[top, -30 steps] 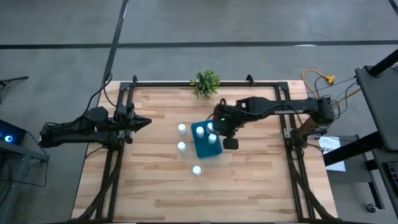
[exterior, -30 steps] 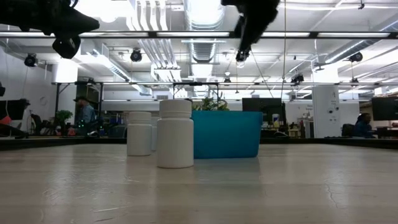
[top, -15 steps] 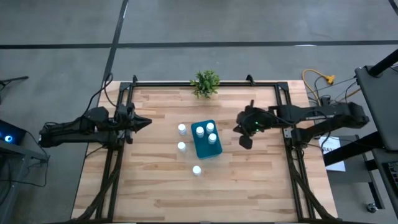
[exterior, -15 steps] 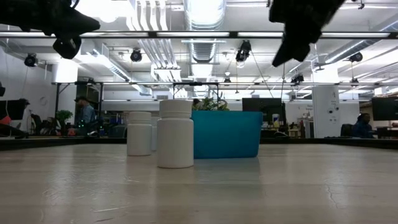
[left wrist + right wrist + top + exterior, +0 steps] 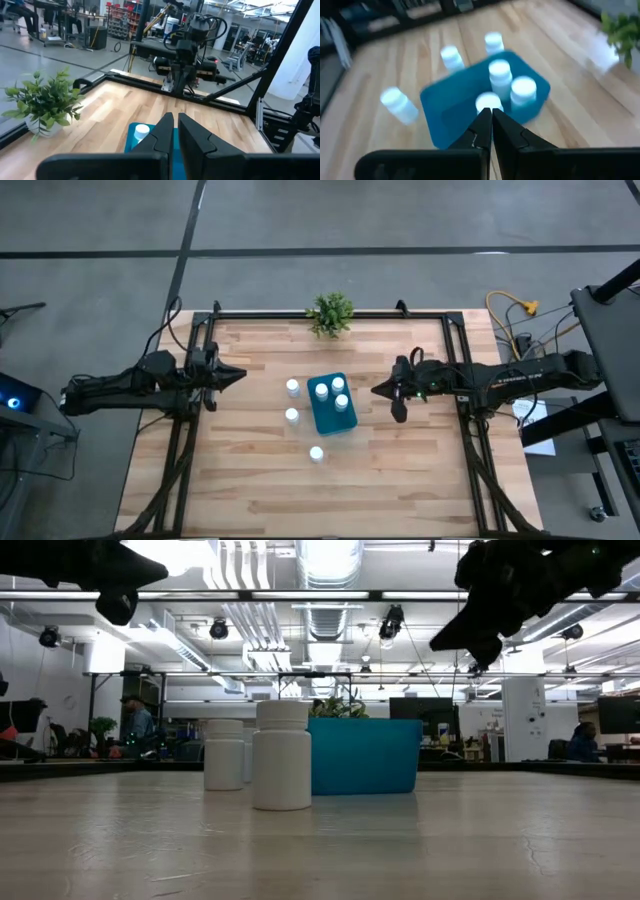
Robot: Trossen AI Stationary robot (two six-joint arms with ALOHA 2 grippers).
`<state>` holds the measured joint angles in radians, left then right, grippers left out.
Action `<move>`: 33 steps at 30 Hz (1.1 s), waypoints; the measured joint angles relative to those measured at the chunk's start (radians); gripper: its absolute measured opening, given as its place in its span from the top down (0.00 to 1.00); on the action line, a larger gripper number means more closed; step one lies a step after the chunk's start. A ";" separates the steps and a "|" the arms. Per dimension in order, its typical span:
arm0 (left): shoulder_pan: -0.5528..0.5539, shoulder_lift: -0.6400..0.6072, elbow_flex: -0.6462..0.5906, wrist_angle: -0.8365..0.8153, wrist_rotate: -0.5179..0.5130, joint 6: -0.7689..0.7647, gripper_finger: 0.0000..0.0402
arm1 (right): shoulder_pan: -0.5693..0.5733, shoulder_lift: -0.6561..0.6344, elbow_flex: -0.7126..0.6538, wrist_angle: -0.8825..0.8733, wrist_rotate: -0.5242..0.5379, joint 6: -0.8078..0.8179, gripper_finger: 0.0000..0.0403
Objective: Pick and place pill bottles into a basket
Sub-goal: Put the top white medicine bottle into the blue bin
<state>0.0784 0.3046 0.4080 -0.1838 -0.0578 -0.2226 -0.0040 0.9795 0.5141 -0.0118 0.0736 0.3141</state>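
The teal-blue basket (image 5: 330, 418) stands mid-table and holds three white pill bottles (image 5: 338, 386). It also shows in the right wrist view (image 5: 455, 107) and the low view (image 5: 365, 755). Three more bottles stand on the wood to its left and near side (image 5: 292, 387) (image 5: 292, 415) (image 5: 316, 452). My right gripper (image 5: 376, 390) hovers right of the basket, shut and empty (image 5: 491, 114). My left gripper (image 5: 240, 375) waits above the table's left side, shut and empty (image 5: 175, 122).
A small green potted plant (image 5: 331, 312) stands at the far edge behind the basket. Black frame rails (image 5: 455, 370) run along the table's sides. Bare wood lies on the near half of the table (image 5: 330, 495).
My right gripper has drawn back from above the basket's right part toward the table's right edge, and its arm has pulled in lower over the table. The bottles and basket have stayed in place.
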 joint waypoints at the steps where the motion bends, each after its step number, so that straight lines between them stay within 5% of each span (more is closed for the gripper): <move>1: 0.000 0.000 0.000 0.000 0.000 -0.004 0.98 | 0.000 -0.014 -0.025 0.044 -0.002 0.000 0.98; 12: 0.000 0.046 0.000 0.001 0.029 -0.008 0.98 | 0.000 -0.227 -0.249 0.238 -0.049 0.079 0.98; 22: -0.001 0.174 0.000 0.072 0.133 -0.034 0.98 | 0.002 -0.405 -0.281 0.227 -0.055 0.076 0.98; 33: -0.004 0.310 0.049 0.174 0.239 -0.067 0.98 | 0.002 -0.434 -0.275 0.157 -0.054 0.083 0.98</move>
<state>0.0740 0.6145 0.4567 -0.0097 0.1810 -0.2891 -0.0025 0.5460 0.2392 0.1450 0.0193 0.3975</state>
